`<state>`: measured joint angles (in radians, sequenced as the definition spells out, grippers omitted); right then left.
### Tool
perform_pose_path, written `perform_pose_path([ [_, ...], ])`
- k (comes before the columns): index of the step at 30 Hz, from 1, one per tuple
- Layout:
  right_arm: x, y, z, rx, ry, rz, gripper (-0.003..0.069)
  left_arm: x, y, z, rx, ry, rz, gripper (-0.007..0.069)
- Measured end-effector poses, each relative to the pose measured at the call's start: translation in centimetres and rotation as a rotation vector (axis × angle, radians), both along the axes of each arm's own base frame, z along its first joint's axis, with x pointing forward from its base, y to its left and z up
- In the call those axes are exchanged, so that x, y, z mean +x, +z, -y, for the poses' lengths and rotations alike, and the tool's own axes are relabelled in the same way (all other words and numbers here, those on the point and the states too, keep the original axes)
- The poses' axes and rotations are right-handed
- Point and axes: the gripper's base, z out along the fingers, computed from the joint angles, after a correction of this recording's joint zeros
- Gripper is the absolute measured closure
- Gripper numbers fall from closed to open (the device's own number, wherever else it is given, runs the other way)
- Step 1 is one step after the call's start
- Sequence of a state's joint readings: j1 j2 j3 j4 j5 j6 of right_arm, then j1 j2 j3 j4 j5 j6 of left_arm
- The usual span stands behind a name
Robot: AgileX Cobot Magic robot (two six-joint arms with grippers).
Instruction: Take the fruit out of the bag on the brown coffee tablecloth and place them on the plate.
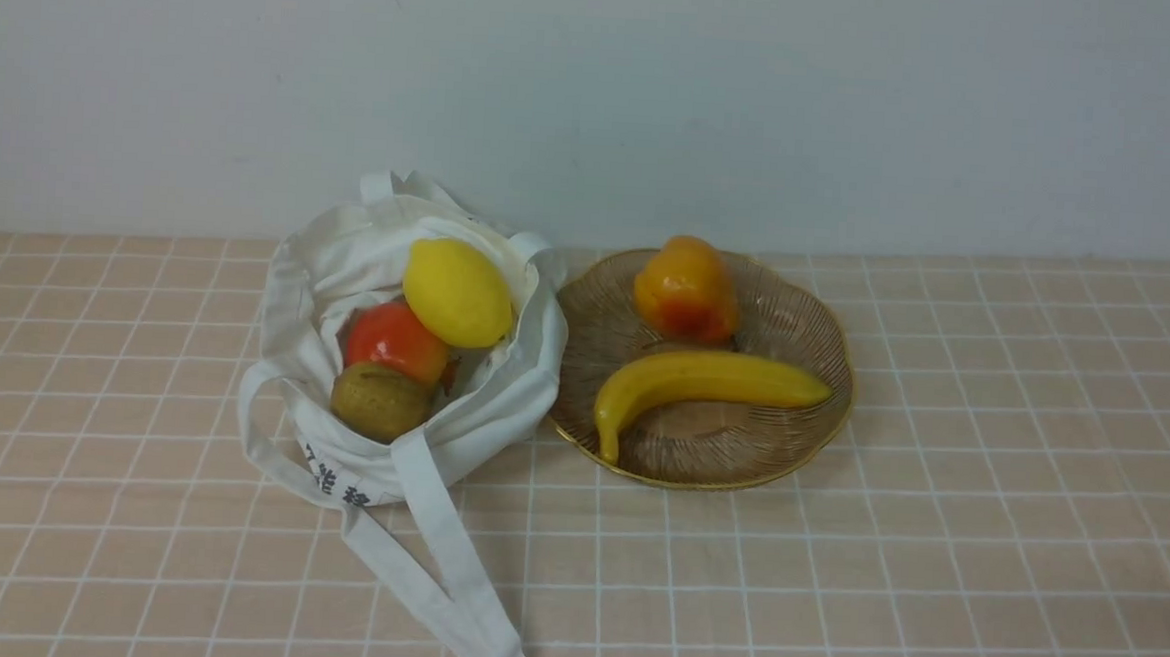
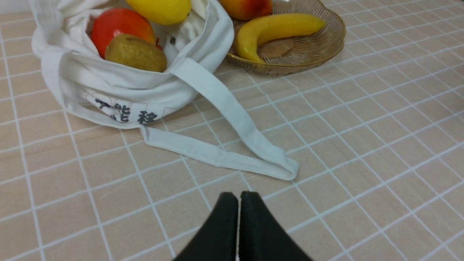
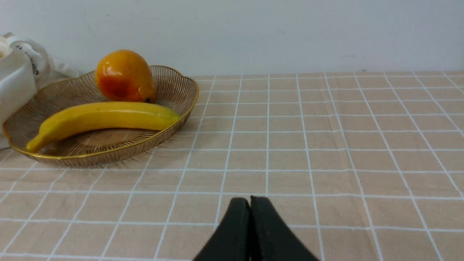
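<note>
On the left, beside the plate [image 1: 817, 421], the bag [image 1: 286, 303] gapes upward, which I judge makes its fruit easy to reach: the lemon [image 1: 459, 292] lies far and uppermost, the red fruit [image 1: 394, 341] in the middle, the kiwi [image 1: 379, 403] by the near rim. The banana [image 1: 712, 383] lies across the plate's near half and the orange fruit [image 1: 687, 292] sits at its far side, probably leaving room for more. I have the left claw [image 2: 239, 195] and right claw [image 3: 250, 201] closed on nothing, tips together, presumably parked between picks.
</note>
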<state>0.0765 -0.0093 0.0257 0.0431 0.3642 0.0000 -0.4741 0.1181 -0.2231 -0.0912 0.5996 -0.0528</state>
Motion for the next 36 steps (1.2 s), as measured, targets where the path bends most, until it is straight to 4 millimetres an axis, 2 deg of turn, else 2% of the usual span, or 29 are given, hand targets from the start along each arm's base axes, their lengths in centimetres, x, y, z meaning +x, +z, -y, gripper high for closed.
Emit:
perform_pose_path([
  [5,0.0,0.0,0.0,0.0,0.0,0.0,0.0673,0.2,-0.2,-0.3,0.056,0.016,0.031,0.0632],
  [9,0.0,0.0,0.0,0.0,0.0,0.0,0.0673,0.8,-1.2,-0.5,0.052,0.079,0.064,0.0632],
  [15,0.0,0.0,0.0,0.0,0.0,0.0,0.0673,1.5,-3.5,-1.2,0.05,0.245,0.083,0.0632],
  [21,0.0,0.0,0.0,0.0,0.0,0.0,0.0673,1.1,-5.6,-2.2,0.075,0.394,0.113,0.0632],
  [26,0.0,0.0,0.0,0.0,0.0,0.0,0.0673,1.0,-5.8,-2.6,0.082,0.458,0.122,0.0632],
  [36,0.0,0.0,0.0,0.0,0.0,-0.001,0.0673,1.0,-5.8,-2.6,0.084,0.461,0.123,0.0632],
])
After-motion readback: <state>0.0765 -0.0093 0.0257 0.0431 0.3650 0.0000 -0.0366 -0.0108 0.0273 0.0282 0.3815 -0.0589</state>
